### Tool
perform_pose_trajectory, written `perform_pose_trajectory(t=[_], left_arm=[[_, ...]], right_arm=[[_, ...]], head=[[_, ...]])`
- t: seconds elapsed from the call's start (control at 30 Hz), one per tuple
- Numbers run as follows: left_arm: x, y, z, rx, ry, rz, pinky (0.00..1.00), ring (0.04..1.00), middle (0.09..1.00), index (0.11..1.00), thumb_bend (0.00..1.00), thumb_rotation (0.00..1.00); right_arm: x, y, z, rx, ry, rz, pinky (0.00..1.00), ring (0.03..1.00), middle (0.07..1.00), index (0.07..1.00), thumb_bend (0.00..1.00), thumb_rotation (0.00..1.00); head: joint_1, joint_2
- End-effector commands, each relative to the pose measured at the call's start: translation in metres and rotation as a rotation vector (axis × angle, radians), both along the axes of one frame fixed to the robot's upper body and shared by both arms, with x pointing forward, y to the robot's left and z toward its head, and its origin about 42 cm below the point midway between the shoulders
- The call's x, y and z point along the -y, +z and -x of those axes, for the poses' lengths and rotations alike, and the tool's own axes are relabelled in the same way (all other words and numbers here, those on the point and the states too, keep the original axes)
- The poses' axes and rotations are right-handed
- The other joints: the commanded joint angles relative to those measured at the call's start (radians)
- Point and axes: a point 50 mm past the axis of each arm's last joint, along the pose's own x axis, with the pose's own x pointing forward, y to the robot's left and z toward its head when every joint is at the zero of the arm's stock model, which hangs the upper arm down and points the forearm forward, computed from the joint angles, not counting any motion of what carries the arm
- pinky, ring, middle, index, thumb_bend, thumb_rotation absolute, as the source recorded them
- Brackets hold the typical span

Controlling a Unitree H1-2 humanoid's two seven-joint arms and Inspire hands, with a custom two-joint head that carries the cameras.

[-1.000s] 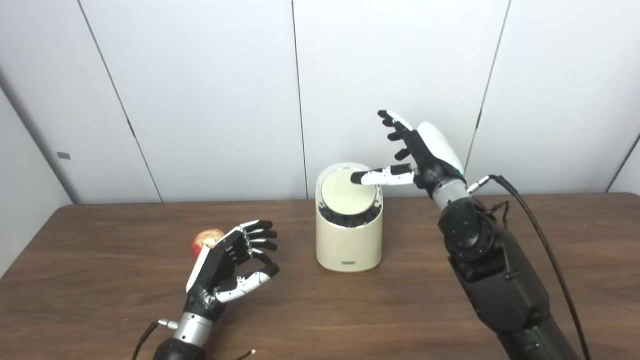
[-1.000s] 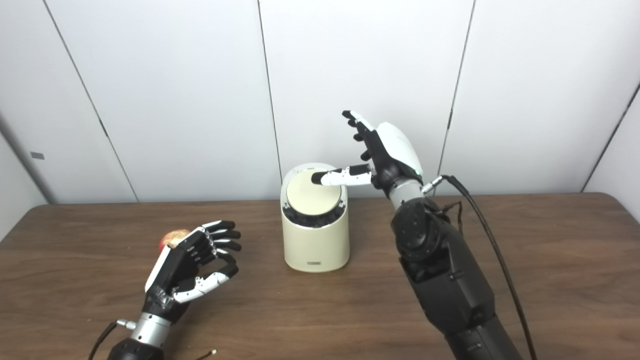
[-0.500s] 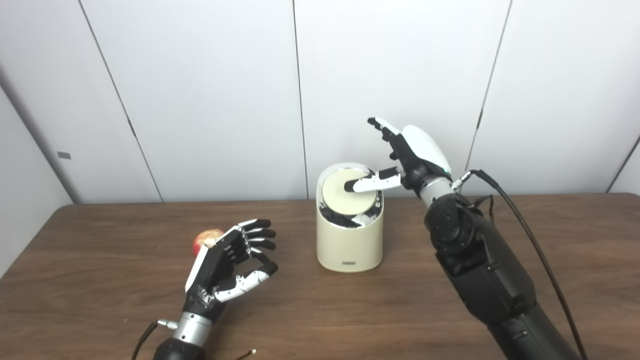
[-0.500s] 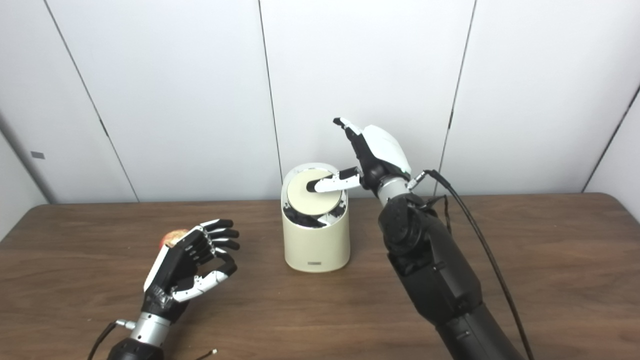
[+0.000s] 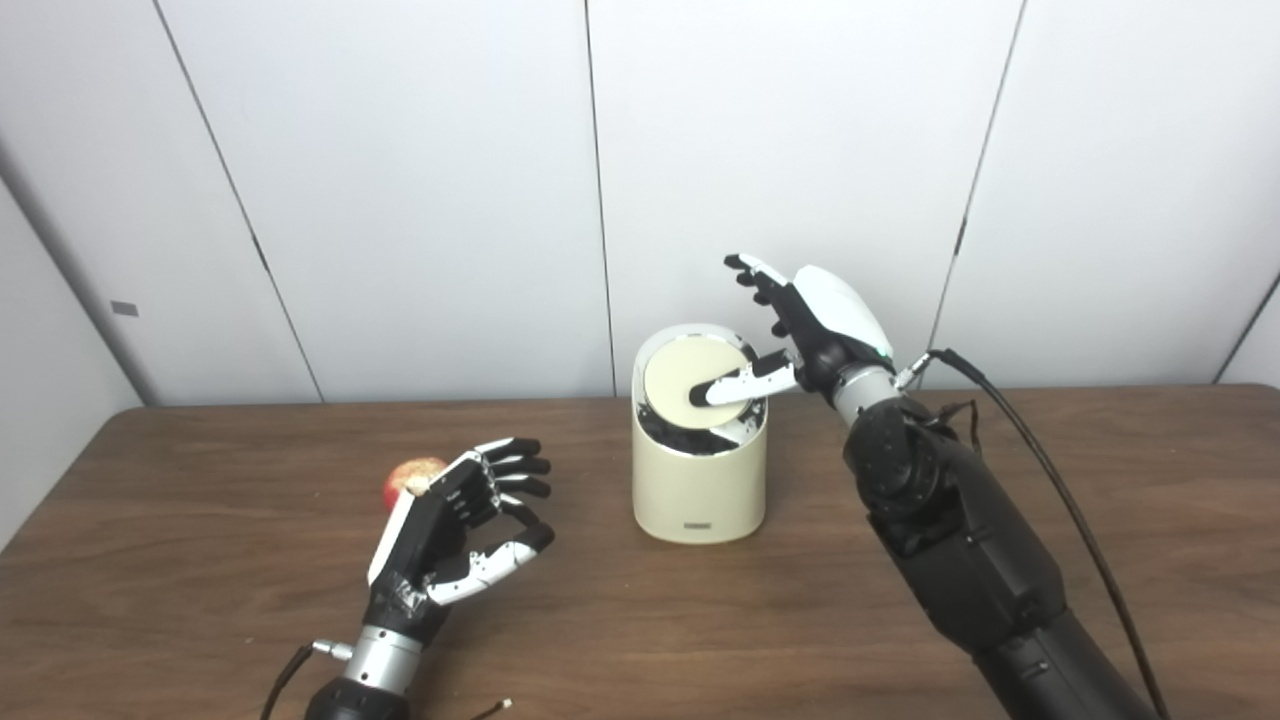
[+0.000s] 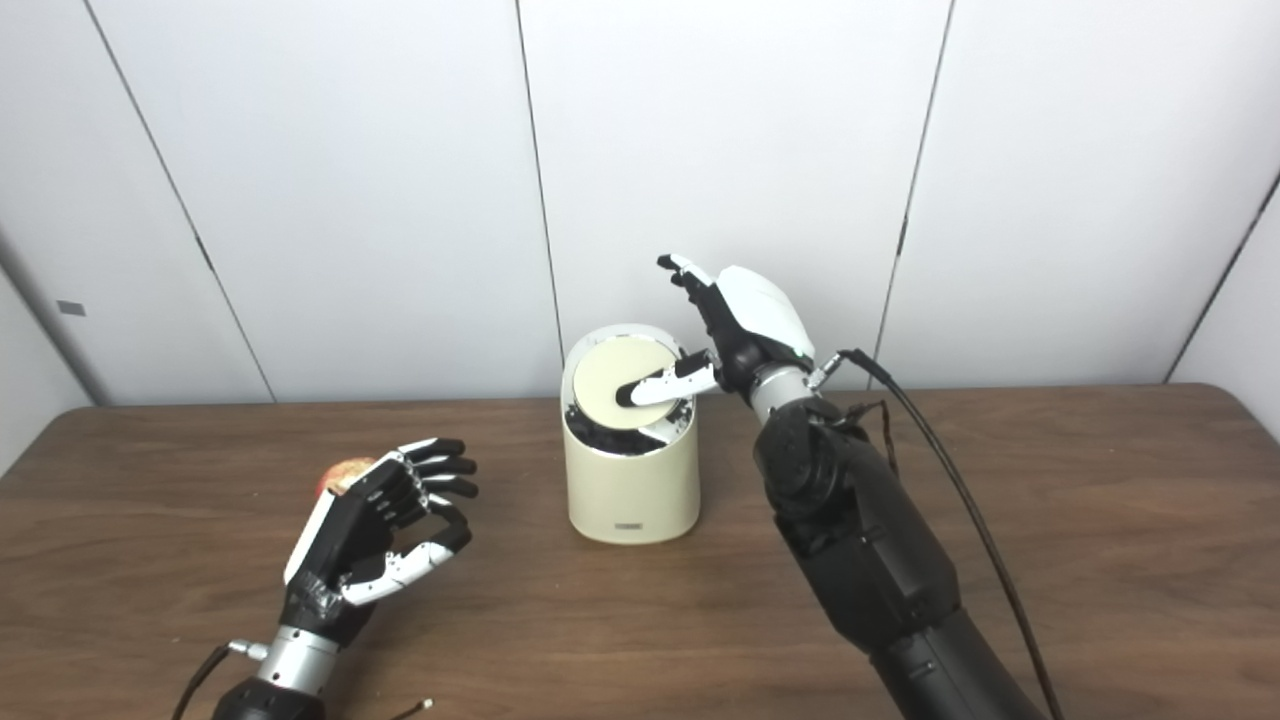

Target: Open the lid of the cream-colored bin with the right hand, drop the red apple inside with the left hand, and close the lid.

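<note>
My right hand (image 5: 815, 325) has its fingers spread and holds nothing, thumb pressing on the bin's round lid (image 5: 692, 372) to tip it open, I reckon. The cream-colored bin (image 5: 699, 470) stands upright, shiny dark rim showing around the closed lid; left of the bin, my left hand (image 5: 450, 535) waits open and empty just beside the red apple (image 5: 408, 474).

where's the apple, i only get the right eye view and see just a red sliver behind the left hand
Observer: The left eye view shows more of it. The apple sits on the table, past the back of the left hand.
Operator: is any of it inside the hand
Observer: No. In that view its rounded left side is bare, outside the fingers, which are apart and hold nothing.
</note>
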Motion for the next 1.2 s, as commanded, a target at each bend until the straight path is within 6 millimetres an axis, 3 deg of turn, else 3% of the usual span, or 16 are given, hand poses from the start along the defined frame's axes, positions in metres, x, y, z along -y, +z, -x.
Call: perform_pose_trajectory(t=[0.0, 0.1, 0.27, 0.37, 0.57, 0.93, 1.17], left_arm=[[0.010, -0.026, 0.018, -0.064, 0.005, 0.046, 0.51, 0.650, 0.707, 0.756, 0.68, 0.17], [0.011, -0.025, 0.018, -0.060, 0.005, 0.042, 0.51, 0.651, 0.709, 0.756, 0.69, 0.19], [0.010, -0.024, 0.018, -0.056, 0.005, 0.043, 0.50, 0.646, 0.706, 0.754, 0.70, 0.21], [0.012, -0.023, 0.019, -0.052, 0.007, 0.048, 0.50, 0.644, 0.703, 0.752, 0.69, 0.18], [0.013, -0.023, 0.019, -0.051, 0.000, 0.059, 0.50, 0.646, 0.704, 0.754, 0.70, 0.18], [0.015, -0.020, 0.021, -0.046, 0.003, 0.037, 0.50, 0.651, 0.714, 0.765, 0.68, 0.18], [0.015, -0.019, 0.021, -0.042, 0.002, 0.039, 0.50, 0.651, 0.713, 0.762, 0.69, 0.19]], right_arm=[[-0.006, 0.023, -0.001, 0.095, 0.028, 0.010, 0.70, 0.859, 0.895, 0.915, 0.94, 0.30], [-0.008, 0.019, -0.001, 0.081, 0.028, 0.026, 0.71, 0.862, 0.901, 0.918, 0.94, 0.30], [-0.011, 0.009, -0.001, 0.061, 0.025, 0.048, 0.65, 0.825, 0.889, 0.914, 0.95, 0.30], [-0.013, 0.005, -0.001, 0.048, 0.024, 0.051, 0.63, 0.816, 0.891, 0.912, 0.94, 0.28], [-0.017, 0.000, 0.000, 0.048, 0.031, 0.114, 0.66, 0.832, 0.904, 0.919, 0.91, 0.25], [-0.015, -0.001, -0.003, 0.106, 0.000, 0.429, 0.67, 0.808, 0.920, 0.901, 0.93, 0.25], [-0.016, -0.007, -0.005, 0.080, 0.000, 0.523, 0.69, 0.805, 0.917, 0.892, 0.96, 0.25]], head=[[0.001, 0.000], [0.001, 0.004], [0.005, 0.012], [0.008, 0.016], [0.013, 0.022], [0.021, 0.033], [0.023, 0.038]])
